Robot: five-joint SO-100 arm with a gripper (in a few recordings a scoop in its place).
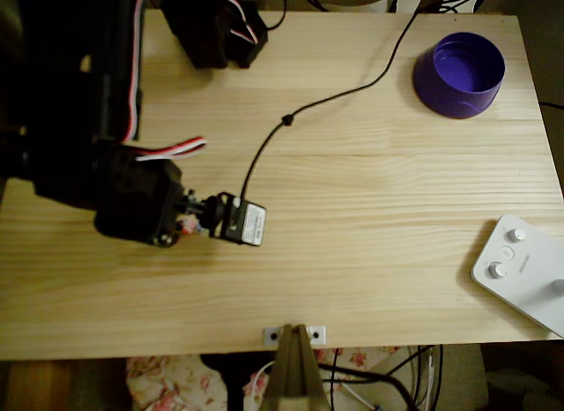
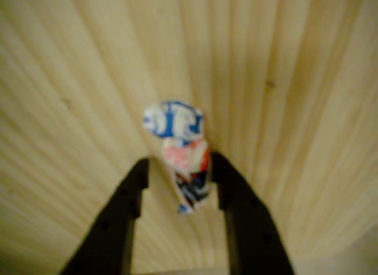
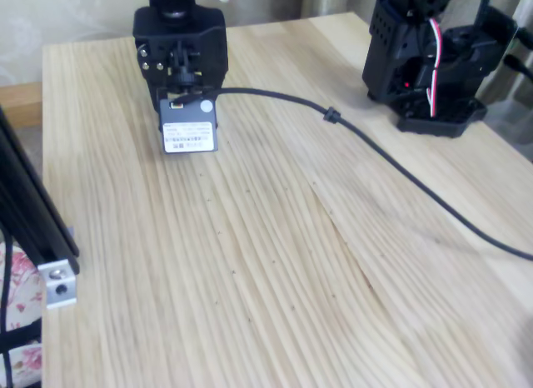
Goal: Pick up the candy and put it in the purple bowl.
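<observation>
In the wrist view the candy (image 2: 180,154) lies on the pale wood, its white-blue twisted end pointing away and its orange-red and dark body between my two black fingers. My gripper (image 2: 179,169) is open around it: the right finger (image 2: 227,186) touches the wrapper and a narrow gap shows at the left finger (image 2: 133,189). In the overhead view the gripper (image 1: 182,224) sits low at the table's left, mostly under the arm, with a speck of red showing. The purple bowl (image 1: 460,74) stands far off at the back right corner.
A white device with round knobs (image 1: 524,270) lies at the right front edge. A black cable (image 1: 335,98) runs across the table from the wrist camera module (image 1: 244,221) toward the back. The arm's base (image 1: 216,27) stands at the back left.
</observation>
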